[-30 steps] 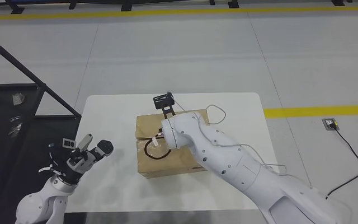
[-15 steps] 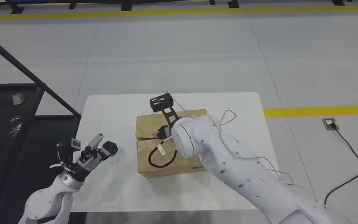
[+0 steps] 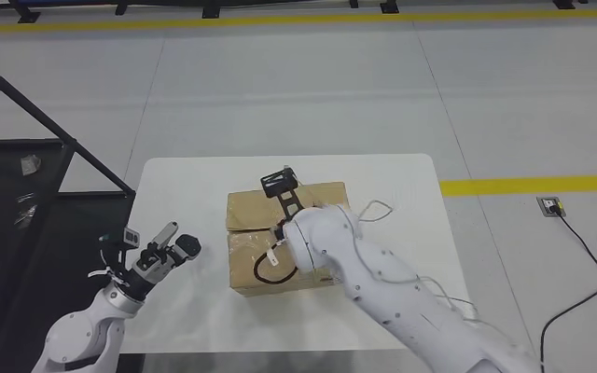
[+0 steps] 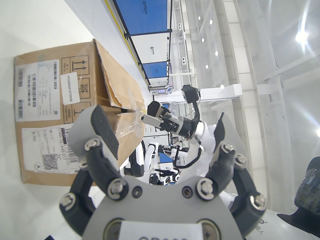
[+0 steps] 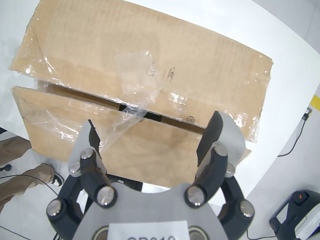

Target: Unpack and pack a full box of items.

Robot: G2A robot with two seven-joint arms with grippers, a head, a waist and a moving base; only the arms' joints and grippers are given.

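Observation:
A brown cardboard box (image 3: 252, 210) stands mid-table, its two top flaps down with a narrow slit between them and torn clear tape hanging across it. In the right wrist view the box (image 5: 150, 58) lies just beneath my right gripper (image 5: 155, 138), which is open and hovers over the nearer flap beside the slit, holding nothing. My right arm (image 3: 326, 247) covers much of the box from above. My left gripper (image 3: 177, 241) is open and empty, off the box's left end. Its wrist view shows the labelled side of the box (image 4: 57, 106) beyond the left gripper (image 4: 160, 123).
The white table (image 3: 187, 186) has bare room left and right of the box. A black cable loop (image 3: 270, 275) hangs from the right arm over the box front. A dark metal frame (image 3: 56, 140) stands off the table's left side.
My right arm has swung and turned its wrist above the box, settling lower over the flaps. My left gripper has edged a little toward the box.

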